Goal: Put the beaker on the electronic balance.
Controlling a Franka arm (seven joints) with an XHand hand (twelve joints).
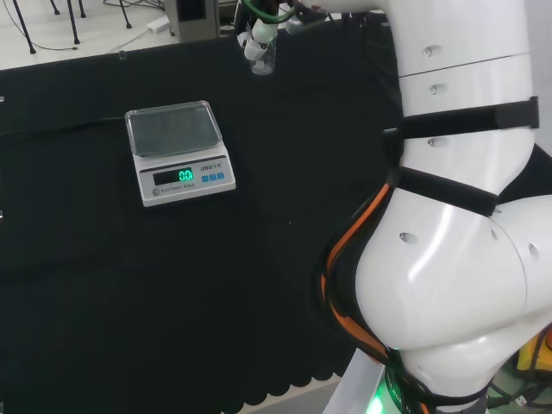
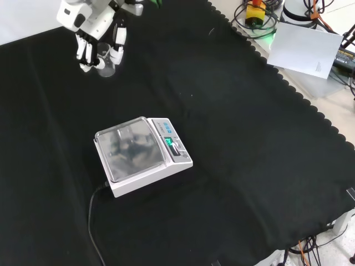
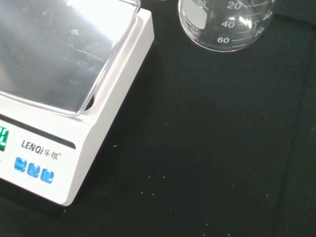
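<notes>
A small clear glass beaker (image 2: 106, 65) is at the far left part of the black cloth in the front view. The black and white hand (image 2: 91, 25) reaches down over it, fingers (image 2: 84, 54) on one side and thumb (image 2: 117, 51) on the other, curled round the glass. In the head view the hand (image 1: 258, 36) and beaker (image 1: 263, 64) are near the cloth's far edge. The beaker is held up off the cloth. The white electronic balance (image 2: 142, 155) with its steel pan stands apart, mid-cloth, its display lit green. The wrist view shows the beaker (image 3: 222, 27) beside the balance (image 3: 74, 84).
A black cable (image 2: 94, 221) runs from the balance toward the near edge in the front view. The arm's white links (image 1: 457, 207) stand at the head view's right. Papers and cables (image 2: 305, 47) lie beyond the cloth's scalloped edge.
</notes>
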